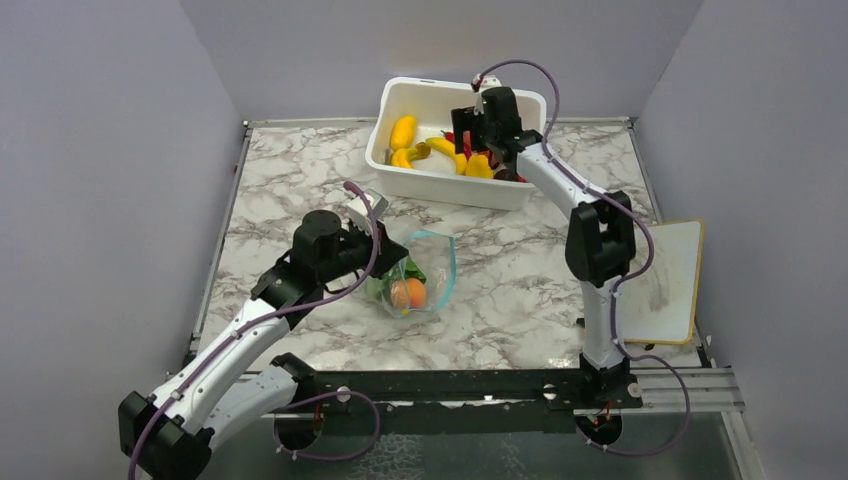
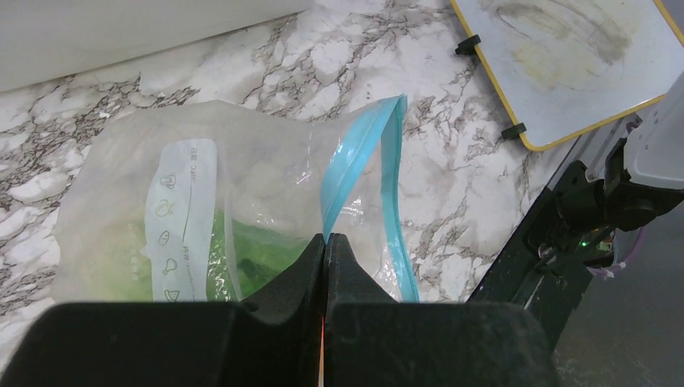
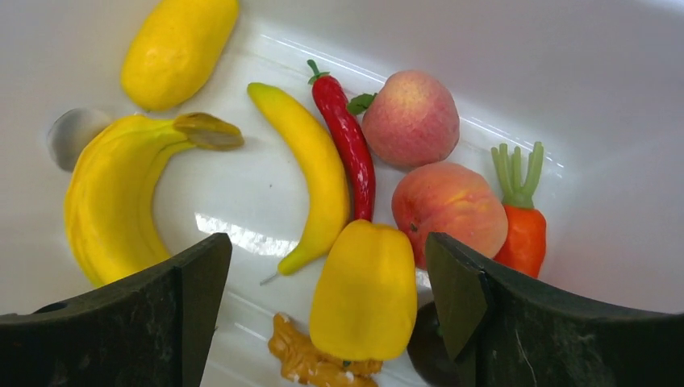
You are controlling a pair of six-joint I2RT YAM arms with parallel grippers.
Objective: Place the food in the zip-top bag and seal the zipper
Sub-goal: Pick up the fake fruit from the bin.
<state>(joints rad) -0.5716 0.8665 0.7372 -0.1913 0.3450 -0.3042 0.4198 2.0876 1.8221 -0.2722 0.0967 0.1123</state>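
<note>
The clear zip-top bag (image 1: 432,262) lies mid-table with its light-blue zipper (image 2: 363,153) standing open. Inside are green lettuce (image 2: 250,254) and two peaches (image 1: 408,293). My left gripper (image 2: 327,239) is shut on one side of the zipper strip and holds it up. My right gripper (image 3: 325,258) is open over the white tub (image 1: 440,185), its fingers either side of a yellow pepper (image 3: 367,290). More food lies in the tub: two peaches (image 3: 448,210), a yellow oval fruit (image 3: 179,48), bananas (image 3: 310,161), a red chili (image 3: 347,137) and a carrot (image 3: 524,230).
A yellow-rimmed white board (image 1: 665,280) lies at the table's right edge. Grey walls close in the back and sides. A piece of ginger (image 3: 310,359) and a dark fruit (image 3: 431,355) lie under the right gripper. The tub wall (image 3: 565,81) rises behind.
</note>
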